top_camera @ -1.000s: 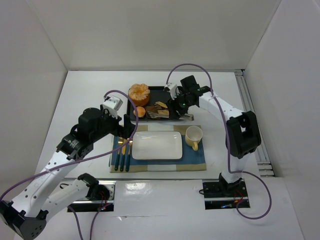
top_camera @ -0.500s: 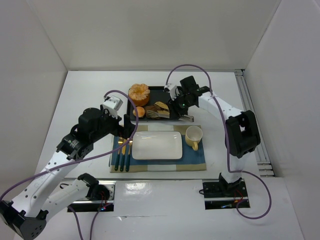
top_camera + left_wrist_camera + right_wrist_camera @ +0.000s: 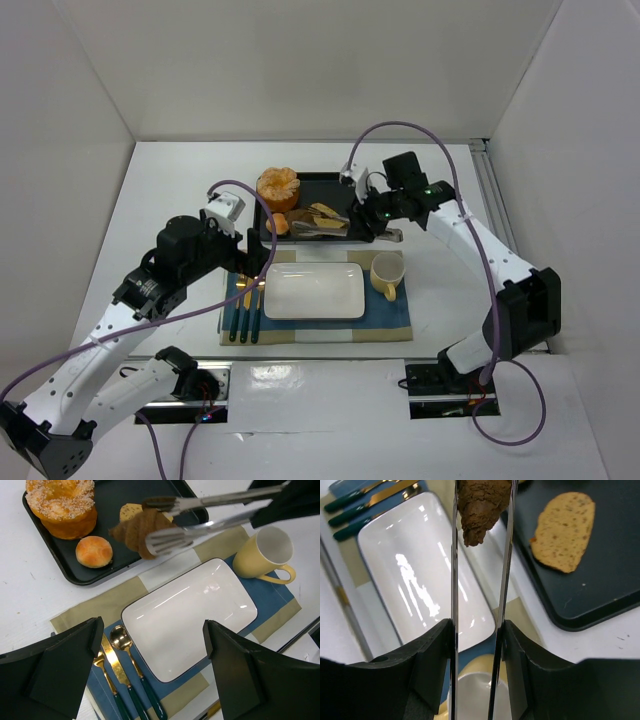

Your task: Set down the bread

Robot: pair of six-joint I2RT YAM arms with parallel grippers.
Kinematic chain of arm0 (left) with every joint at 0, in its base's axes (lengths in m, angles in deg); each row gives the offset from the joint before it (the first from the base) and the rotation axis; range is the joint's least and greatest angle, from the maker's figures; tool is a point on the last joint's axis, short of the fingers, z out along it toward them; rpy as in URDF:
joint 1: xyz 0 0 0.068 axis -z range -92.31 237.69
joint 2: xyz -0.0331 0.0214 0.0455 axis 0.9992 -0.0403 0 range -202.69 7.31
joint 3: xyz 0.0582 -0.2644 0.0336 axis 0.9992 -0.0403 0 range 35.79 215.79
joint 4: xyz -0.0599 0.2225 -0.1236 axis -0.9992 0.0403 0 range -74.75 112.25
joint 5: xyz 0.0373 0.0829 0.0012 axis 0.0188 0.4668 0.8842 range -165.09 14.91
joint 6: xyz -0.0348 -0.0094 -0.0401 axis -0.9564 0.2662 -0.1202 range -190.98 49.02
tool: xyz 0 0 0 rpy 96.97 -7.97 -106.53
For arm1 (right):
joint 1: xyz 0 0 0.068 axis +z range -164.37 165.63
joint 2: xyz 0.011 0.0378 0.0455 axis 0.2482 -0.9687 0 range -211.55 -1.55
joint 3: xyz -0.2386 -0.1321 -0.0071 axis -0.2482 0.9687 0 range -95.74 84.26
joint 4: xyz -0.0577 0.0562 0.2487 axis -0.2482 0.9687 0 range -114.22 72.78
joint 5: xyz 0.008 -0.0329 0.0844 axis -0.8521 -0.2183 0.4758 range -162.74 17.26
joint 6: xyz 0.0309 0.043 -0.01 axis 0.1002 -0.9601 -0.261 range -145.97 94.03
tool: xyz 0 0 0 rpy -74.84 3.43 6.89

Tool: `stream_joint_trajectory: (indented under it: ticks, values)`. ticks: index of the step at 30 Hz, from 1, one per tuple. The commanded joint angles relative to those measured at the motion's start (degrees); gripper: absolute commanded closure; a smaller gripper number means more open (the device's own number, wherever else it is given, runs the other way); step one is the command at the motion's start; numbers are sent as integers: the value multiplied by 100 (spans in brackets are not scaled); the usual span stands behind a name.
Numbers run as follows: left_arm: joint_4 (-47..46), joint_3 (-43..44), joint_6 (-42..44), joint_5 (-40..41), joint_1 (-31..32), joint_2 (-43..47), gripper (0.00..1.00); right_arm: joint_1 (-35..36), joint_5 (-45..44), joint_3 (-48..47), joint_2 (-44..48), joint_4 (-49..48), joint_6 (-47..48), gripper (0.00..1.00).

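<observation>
The right tool (image 3: 476, 630) is pressing its two fingers against the arms of a pair of metal tongs (image 3: 215, 500), squeezing them together, and the tongs are pinching the bread (image 3: 141, 530) between their toothed ends. The dark brown lump is hanging over the near rim of the black tray (image 3: 112, 492) and the strip of placemat (image 3: 277, 597) between tray and white plate (image 3: 200, 610). How high it is hanging cannot be told. In the right wrist view its upper part is being cut off by the top edge. The left tool (image 3: 151, 625) is hovering above the plate's left end with its fingers spread wide and gripping nothing. On the tray a large sugared orange ring loaf (image 3: 62, 505) and a small round bun (image 3: 94, 551) are sitting side by side. A tan slice (image 3: 563, 530) is lying flat there too, mostly hidden behind the bread in the left wrist view. A yellow cup (image 3: 260, 555) is standing just right of the plate. Gold cutlery (image 3: 125, 675) with dark green handles is lying left of the plate, its far piece partly covered by the left tool's finger. Everything is resting on the white table (image 3: 160, 200).
</observation>
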Motion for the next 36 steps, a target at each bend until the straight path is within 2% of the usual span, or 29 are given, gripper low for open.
stream_joint_trajectory:
  ticks: [1, 9, 14, 17, 18, 20, 36]
  values:
    - [-238, 16, 113, 139, 19, 126, 0, -8, 514, 288, 338, 550, 599, 74]
    - [-291, 16, 113, 139, 19, 126, 0, 105, 989, 711, 408, 1657, 1454, 74]
    - [-291, -36, 113, 192, 19, 73, 0, 282, 936, 930, 356, 1781, 1568, 74]
    - [-291, -36, 113, 192, 19, 73, 0, 387, 656, 983, 303, 1729, 1568, 66]
    - [-291, -36, 113, 244, 19, 73, 0, 439, 542, 1035, 303, 1729, 1516, 55]
    - [-291, -36, 113, 245, 19, 73, 0, 492, 471, 1036, 250, 1729, 1516, 47]
    - [-291, -36, 113, 245, 19, 73, 0, 493, 339, 1089, 759, 1676, 1516, 32]
